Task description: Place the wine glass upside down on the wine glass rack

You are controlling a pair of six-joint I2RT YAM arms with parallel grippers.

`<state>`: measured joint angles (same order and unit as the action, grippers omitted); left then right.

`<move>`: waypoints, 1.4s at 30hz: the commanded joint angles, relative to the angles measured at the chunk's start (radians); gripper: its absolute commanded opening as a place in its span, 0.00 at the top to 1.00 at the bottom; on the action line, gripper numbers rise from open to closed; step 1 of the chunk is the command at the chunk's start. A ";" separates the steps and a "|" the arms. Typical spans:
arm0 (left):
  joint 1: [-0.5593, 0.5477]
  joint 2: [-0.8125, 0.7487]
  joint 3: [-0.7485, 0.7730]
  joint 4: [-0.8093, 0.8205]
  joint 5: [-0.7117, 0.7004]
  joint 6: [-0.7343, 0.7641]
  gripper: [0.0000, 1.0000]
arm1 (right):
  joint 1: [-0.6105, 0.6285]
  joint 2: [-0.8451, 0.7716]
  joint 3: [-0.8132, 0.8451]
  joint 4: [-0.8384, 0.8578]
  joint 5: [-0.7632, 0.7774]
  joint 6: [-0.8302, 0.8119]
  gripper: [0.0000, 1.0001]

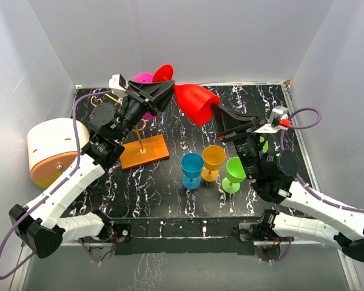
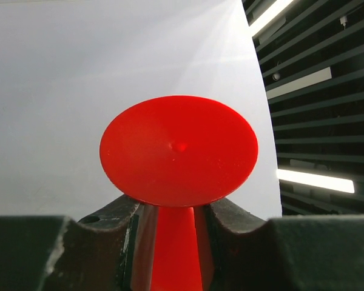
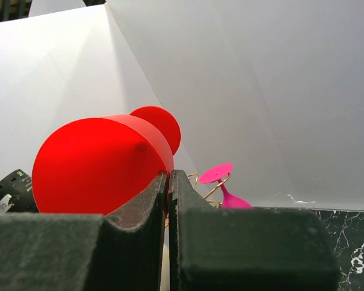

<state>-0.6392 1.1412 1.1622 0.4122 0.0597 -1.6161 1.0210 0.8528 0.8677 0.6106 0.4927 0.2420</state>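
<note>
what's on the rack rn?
A pink glass hangs foot up on the rack. The left arm covers most of its wire hooks, so whether others are occupied can't be seen.

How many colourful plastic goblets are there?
6: red plastic wine glass held aloft; pink glass on the gold wire rack; blue glass, orange glass and two green glasses standing on the table. More may be hidden.
</note>
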 commanded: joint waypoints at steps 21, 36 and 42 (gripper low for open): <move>0.004 -0.011 0.067 -0.018 -0.029 0.140 1.00 | 0.004 -0.150 -0.062 -0.366 0.044 0.001 0.25; 0.004 -0.099 0.249 -0.428 0.185 0.804 1.00 | 0.005 -0.292 0.082 -0.835 0.104 0.182 0.19; 0.004 -0.152 0.238 -0.598 0.216 1.090 1.00 | 0.005 -0.136 0.301 -1.058 0.019 0.350 0.22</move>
<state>-0.6376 1.0351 1.3991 -0.0490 0.2188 -0.7860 1.0210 0.6327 1.0351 -0.2829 0.5636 0.4568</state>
